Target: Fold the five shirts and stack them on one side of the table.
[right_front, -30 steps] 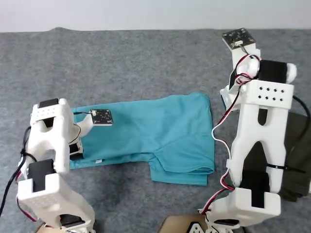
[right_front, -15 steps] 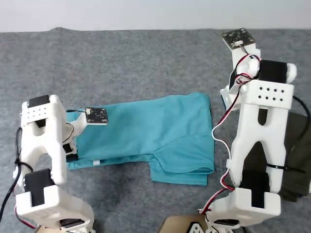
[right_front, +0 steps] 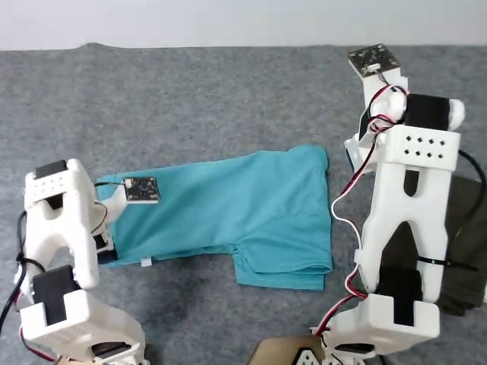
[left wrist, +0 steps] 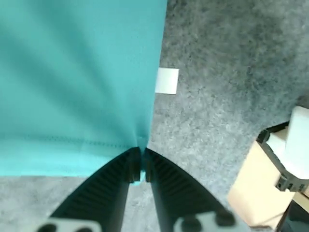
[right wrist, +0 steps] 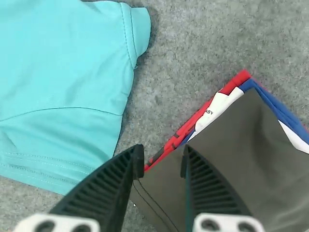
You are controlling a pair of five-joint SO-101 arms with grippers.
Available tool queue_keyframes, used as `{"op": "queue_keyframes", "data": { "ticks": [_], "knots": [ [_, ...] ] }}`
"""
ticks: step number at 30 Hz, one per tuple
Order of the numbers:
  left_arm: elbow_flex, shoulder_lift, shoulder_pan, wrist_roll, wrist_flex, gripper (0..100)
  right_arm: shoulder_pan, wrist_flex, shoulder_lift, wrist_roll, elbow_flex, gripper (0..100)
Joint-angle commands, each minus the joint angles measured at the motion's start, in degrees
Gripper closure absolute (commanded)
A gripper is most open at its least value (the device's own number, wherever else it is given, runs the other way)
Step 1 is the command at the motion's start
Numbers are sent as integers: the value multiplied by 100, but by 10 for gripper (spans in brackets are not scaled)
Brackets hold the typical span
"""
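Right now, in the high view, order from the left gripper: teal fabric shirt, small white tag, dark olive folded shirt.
1. Teal fabric shirt: hem pinched in the left gripper.
2. Small white tag: just beside it, at the shirt's edge.
3. Dark olive folded shirt: far across, on the right side.

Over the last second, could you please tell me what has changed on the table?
The left tool, shut on the edge of the teal shirt, drew leftward in the high view, dragging the shirt slightly that way. The right arm and the folded stack beneath it stayed put.
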Motion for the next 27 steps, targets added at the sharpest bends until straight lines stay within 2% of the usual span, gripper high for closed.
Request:
{"op": "queue_keyframes", "data": {
  "ticks": [1,9,13,19,24,27],
  "knots": [
    [163,-255,-53,-62,-149,993,31,251,-338,-70,-26,859],
    [127,-316,-53,-44,-149,969,31,251,-338,-70,-26,859],
    [-215,-325,-62,554,-149,908,31,251,-338,-70,-26,859],
    [-673,-325,-62,677,-97,887,48,251,-365,-70,-35,859],
    [-1253,-325,-18,721,607,893,48,251,-892,-53,-35,859],
    [-1745,-325,176,1108,932,897,57,251,-1323,-53,-35,859]
  ]
}}
